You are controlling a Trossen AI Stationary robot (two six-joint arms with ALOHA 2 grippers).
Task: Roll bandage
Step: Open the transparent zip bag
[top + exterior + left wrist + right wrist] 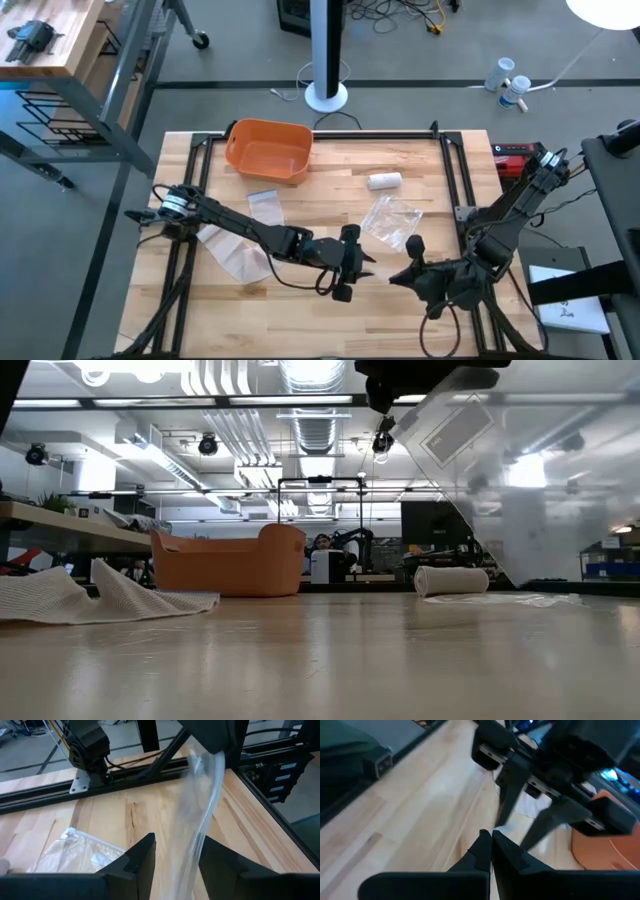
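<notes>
Right end effector [490, 845] pinching clear bag [205, 815], hanging vertical

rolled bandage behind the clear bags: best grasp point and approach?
Grip the rolled bandage mid-length, coming straight down. It lies on its side on the table, a short cylinder with its axis left-right in the high view, so the fingers should close on its far and near curved sides. The right gripper is shut on a clear bag; free that first.
</notes>
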